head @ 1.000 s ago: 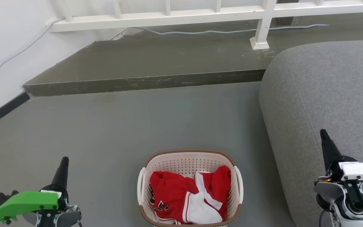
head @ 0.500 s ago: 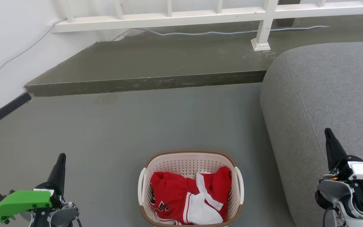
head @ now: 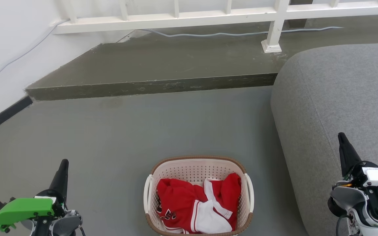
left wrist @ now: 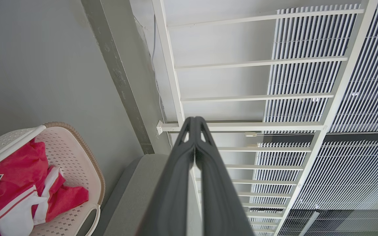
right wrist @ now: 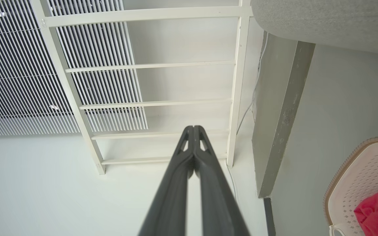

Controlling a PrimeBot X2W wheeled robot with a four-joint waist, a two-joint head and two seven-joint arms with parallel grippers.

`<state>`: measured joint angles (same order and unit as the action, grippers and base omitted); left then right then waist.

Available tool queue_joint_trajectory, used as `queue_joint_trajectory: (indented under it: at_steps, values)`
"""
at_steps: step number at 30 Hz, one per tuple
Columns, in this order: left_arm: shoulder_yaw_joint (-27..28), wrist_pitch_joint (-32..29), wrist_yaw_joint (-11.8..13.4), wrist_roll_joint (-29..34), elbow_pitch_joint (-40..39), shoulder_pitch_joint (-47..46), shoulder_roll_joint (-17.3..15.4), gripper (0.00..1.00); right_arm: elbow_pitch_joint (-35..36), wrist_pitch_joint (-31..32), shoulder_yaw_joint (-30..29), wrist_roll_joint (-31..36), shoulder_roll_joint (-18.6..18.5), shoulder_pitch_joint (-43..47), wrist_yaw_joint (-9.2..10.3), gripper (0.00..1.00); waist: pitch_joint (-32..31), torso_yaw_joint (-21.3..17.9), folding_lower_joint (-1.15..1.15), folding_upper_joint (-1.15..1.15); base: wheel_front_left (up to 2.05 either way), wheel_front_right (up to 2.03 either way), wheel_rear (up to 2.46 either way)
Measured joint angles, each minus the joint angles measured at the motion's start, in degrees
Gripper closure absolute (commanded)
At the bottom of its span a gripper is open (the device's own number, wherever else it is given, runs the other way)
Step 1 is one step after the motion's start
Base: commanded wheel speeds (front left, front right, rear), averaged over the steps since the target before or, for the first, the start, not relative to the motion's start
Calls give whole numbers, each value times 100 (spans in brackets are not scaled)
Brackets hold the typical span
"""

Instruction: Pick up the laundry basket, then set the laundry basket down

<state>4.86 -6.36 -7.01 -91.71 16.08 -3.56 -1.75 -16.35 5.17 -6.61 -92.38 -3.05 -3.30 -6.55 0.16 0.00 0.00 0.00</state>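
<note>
Laundry basket (head: 196,158): you've got it standing on the grey floor (head: 136,131), bottom middle of your head view, between the two grippers and touched by neither
Load: a red and white jersey (head: 189,203) lies crumpled inside it
White side handles (head: 147,193): one on each flank, both free
Left gripper (head: 64,164): out to the basket's left, well apart, fingers pressed together on nothing
Right gripper (head: 341,137): out to your right, over the grey sofa (head: 340,85), fingers pressed together too, empty
Beyond: a raised step (head: 149,87), then a white railing (head: 176,18)
</note>
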Motion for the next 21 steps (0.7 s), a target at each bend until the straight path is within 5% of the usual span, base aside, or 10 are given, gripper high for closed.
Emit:
queue_joint_trajectory:
  at_steps: [21]
  values:
    - [0,0,0,-10,-8,0,0,100,11,0,-7,0,4,-2,0,100,0,0,0,0,0,0,0]
